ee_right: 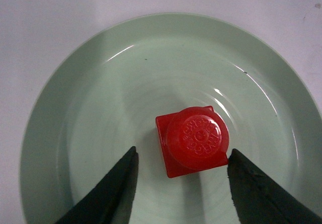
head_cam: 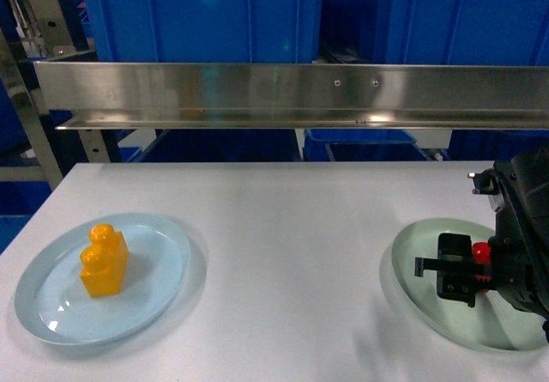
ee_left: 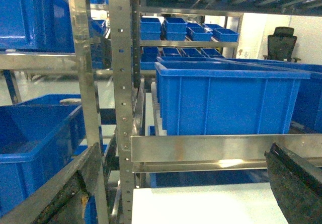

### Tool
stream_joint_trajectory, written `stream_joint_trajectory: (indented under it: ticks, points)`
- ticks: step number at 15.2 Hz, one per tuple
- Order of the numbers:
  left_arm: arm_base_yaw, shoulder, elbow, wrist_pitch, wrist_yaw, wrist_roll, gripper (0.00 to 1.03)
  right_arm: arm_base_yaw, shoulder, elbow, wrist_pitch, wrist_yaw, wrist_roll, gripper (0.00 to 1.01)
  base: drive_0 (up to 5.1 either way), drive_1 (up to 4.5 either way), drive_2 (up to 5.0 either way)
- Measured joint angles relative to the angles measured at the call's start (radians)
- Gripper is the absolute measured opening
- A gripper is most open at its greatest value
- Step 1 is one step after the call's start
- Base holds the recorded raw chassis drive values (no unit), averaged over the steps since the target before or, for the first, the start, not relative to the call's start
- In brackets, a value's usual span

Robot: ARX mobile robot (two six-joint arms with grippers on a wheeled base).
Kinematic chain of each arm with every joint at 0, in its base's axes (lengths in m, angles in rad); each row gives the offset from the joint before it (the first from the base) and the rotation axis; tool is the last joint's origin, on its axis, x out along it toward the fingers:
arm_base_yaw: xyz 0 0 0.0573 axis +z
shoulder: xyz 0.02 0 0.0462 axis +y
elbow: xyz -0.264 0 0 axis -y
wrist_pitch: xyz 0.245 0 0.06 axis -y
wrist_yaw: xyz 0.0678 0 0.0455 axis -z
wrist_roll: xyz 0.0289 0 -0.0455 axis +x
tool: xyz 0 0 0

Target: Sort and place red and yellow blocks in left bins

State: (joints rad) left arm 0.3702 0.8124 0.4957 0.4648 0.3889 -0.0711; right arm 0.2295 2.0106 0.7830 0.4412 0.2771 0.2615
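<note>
Red block sat stud-up on the green plate, a bit right of the plate's middle. Right gripper reached down to it at a slant, fingers spread open on either side; the right finger looked to be touching or nearly touching the block's corner, the left one stood apart. Probably lined up that way for a slanted pinch. Nothing held yet.

Yellow block stood upright on the blue plate at the desk's left side, well apart from the red block and the right gripper. One block per plate, likely staged so each arm got its own pick.

Left gripper was raised, its camera facing the rack; fingers wide apart, empty. It faced a blue bin on the shelf behind the steel rail.

Count: one red block, one yellow block, two plates, two grippers. Bins: several, at least three large ones near, more small ones farther back. Neither block was in a bin, so sorting looked barely begun.
</note>
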Motion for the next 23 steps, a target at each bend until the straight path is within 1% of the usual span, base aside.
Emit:
stream_joint_trajectory:
  ticks: [2,3,5,6,7,8,10,11,13,15,16,17,18,21,22,23]
  points:
    - [0.0,0.0,0.0,0.0,0.0,0.0,0.98,0.002,0.004,0.0,0.004,0.004,0.008,0.33,0.0,0.0,0.0]
    - [0.0,0.0,0.0,0.0,0.0,0.0,0.98,0.006,0.004,0.0,0.011,0.012,0.008,0.28,0.0,0.0,0.0]
    - [0.0,0.0,0.0,0.0,0.0,0.0,0.98,0.006,0.005,0.0,0.014,0.023,0.008,0.49,0.0,0.0,0.0]
    - [0.0,0.0,0.0,0.0,0.0,0.0,0.98,0.005,0.005,-0.001,0.012,0.014,0.007,0.42,0.0,0.0,0.0]
    - [0.0,0.0,0.0,0.0,0.0,0.0,0.98,-0.002,0.005,-0.003,0.017,0.008,0.006,0.31,0.0,0.0,0.0]
    - [0.0,0.0,0.0,0.0,0.0,0.0,0.98,-0.003,0.005,-0.006,0.028,0.002,0.002,0.27,0.0,0.0,0.0]
    - [0.0,0.0,0.0,0.0,0.0,0.0,0.98,-0.008,0.005,-0.014,0.037,0.0,-0.006,0.25,0.0,0.0,0.0]
    - [0.0,0.0,0.0,0.0,0.0,0.0,0.98,-0.008,0.005,-0.02,0.046,0.016,-0.007,0.25,0.0,0.0,0.0]
    - [0.0,0.0,0.0,0.0,0.0,0.0,0.98,-0.007,0.005,-0.022,0.044,0.018,-0.008,0.25,0.0,0.0,0.0]
    - [0.0,0.0,0.0,0.0,0.0,0.0,0.98,-0.006,0.005,-0.026,0.083,0.023,-0.014,0.25,0.0,0.0,0.0]
    - [0.0,0.0,0.0,0.0,0.0,0.0,0.98,-0.008,-0.008,-0.03,0.118,0.029,-0.033,0.25,0.0,0.0,0.0]
    - [0.0,0.0,0.0,0.0,0.0,0.0,0.98,-0.037,-0.1,-0.059,0.179,0.002,-0.089,0.25,0.0,0.0,0.0]
    - [0.0,0.0,0.0,0.0,0.0,0.0,0.98,-0.068,-0.19,-0.097,0.222,-0.017,-0.152,0.25,0.0,0.0,0.0]
    - [0.0,0.0,0.0,0.0,0.0,0.0,0.98,-0.086,-0.323,-0.196,0.248,-0.038,-0.216,0.25,0.0,0.0,0.0]
    - [0.0,0.0,0.0,0.0,0.0,0.0,0.98,-0.086,-0.393,-0.232,0.233,-0.051,-0.239,0.25,0.0,0.0,0.0]
    - [0.0,0.0,0.0,0.0,0.0,0.0,0.98,-0.085,-0.508,-0.274,0.209,-0.072,-0.272,0.25,0.0,0.0,0.0]
